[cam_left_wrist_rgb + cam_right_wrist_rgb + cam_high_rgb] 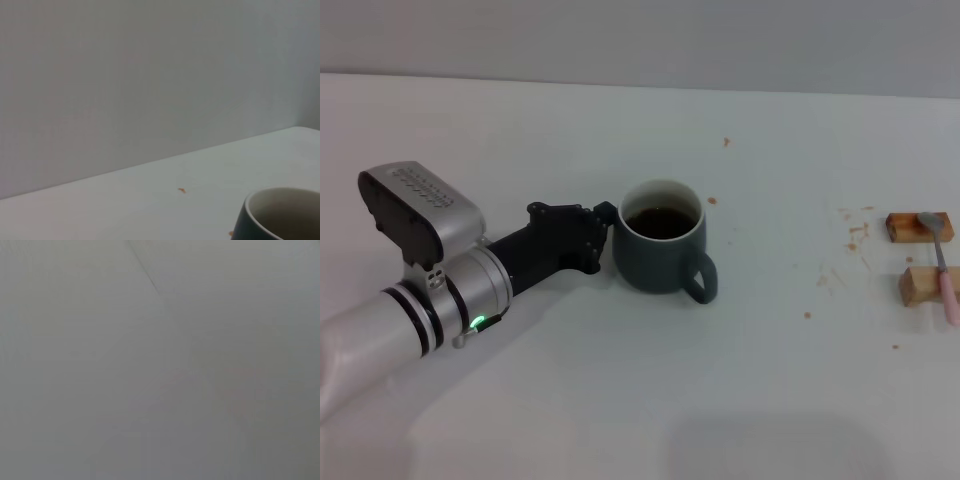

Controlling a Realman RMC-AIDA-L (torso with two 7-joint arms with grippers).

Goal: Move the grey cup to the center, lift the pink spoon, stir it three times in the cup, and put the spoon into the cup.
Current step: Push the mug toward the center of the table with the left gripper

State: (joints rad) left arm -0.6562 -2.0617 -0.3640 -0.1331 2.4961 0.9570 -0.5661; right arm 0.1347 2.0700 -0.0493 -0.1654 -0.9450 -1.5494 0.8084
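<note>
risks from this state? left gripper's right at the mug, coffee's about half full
1. The left gripper sits against the side of the cup, which holds dark liquid well below the rim; a jerky push or release could slop it onto the table.
2. The spoon only bridges two small wooden blocks at the far right; a poor pick could knock it off.

You have a white table (620, 400) carrying everything. The grey cup (662, 252) stands upright on it, holding dark liquid, its handle turned to the right and toward the robot. Well to the right of the cup lie two small wooden blocks (921, 256), one beyond the other, with the pink spoon (942, 267) laid across them. Small orange-brown crumbs (855, 235) dot the surface between cup and blocks.
</note>
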